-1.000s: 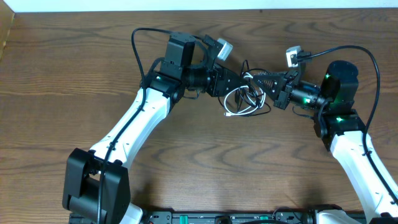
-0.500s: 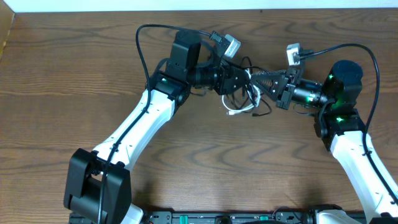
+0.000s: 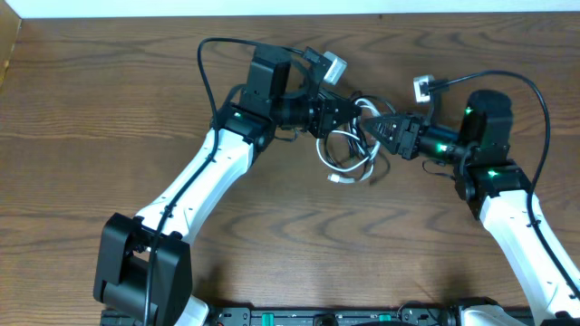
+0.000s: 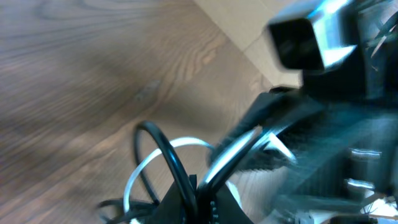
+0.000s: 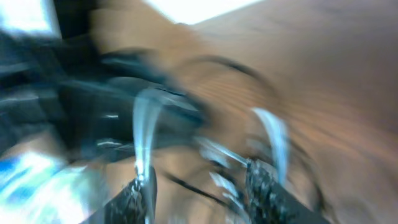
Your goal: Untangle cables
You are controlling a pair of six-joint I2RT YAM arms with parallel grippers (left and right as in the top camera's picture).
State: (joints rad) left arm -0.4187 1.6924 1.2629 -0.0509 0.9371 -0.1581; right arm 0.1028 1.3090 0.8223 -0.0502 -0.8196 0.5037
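Note:
The tangled cables lie between the two arms at the table's middle back. The white cable (image 3: pixel 344 168) loops down to a small plug, and the black cable (image 3: pixel 373 163) winds through it. My left gripper (image 3: pixel 355 116) is shut on the cables at the top of the bundle. In the left wrist view the black cable (image 4: pixel 163 146) and a white strand (image 4: pixel 146 162) run into the closed left gripper (image 4: pixel 200 198). My right gripper (image 3: pixel 379 127) faces it closely from the right. The blurred right wrist view shows the right gripper (image 5: pixel 202 186) open, with cable strands lying beyond it.
The wooden table (image 3: pixel 109 109) ends at a pale wall strip along the back. Thick black arm wires (image 3: pixel 204 63) arch over each arm. The two grippers nearly touch tip to tip.
The left gripper has shut on the cables. The right gripper has opened and let go. The bundle has sagged a little lower and to the left.

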